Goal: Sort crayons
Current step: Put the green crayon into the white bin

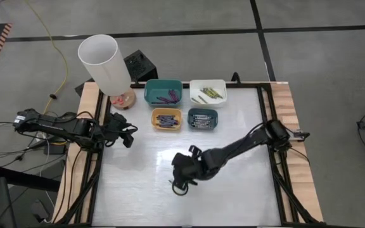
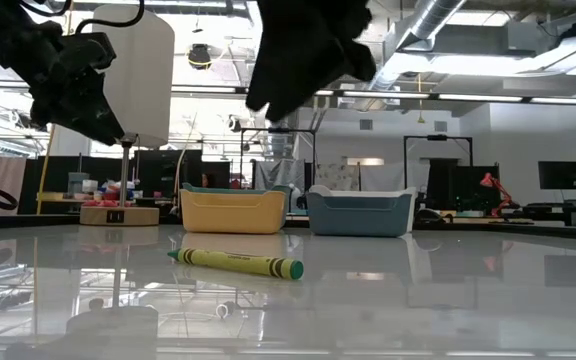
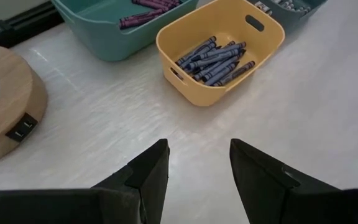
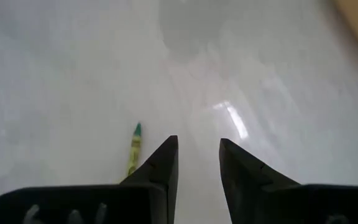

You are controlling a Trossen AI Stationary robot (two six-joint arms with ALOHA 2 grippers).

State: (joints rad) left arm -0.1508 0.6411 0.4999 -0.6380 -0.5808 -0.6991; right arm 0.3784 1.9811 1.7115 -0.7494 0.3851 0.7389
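Yellow-green crayon (image 2: pixel 236 263) lies flat on the white surface (image 1: pixel 233 190) closest to the low cam, alone, well apart from the bins. Right gripper (image 1: pixel 181 183) hangs well above the surface near the front-centre, fingers (image 4: pixel 160 163) parted w/ nothing between them; in the right wrist view the same crayon shows beside one fingertip but lies well below it, not touching. Left gripper (image 1: pixel 129 135) waits at the left edge of the surface, near the lamp base (image 3: pixel 2 102); its fingers (image 3: pixel 149 171) are spread and empty too. Four bins sit toward the back in 2 rows: yellow bin (image 1: pixel 166 119) w/ blue crayons (image 3: pixel 213 59), grey-blue bin (image 1: pixel 203 118) next to it w/ what look like grey crayons (too small to be sure), teal bin (image 1: pixel 163 92) behind w/ purple crayons (image 1: pixel 167 98), white bin (image 1: pixel 208 92) w/ yellow-green crayons (image 1: pixel 209 94). White lampshade (image 1: pixel 104 63) stands over the back-left corner.
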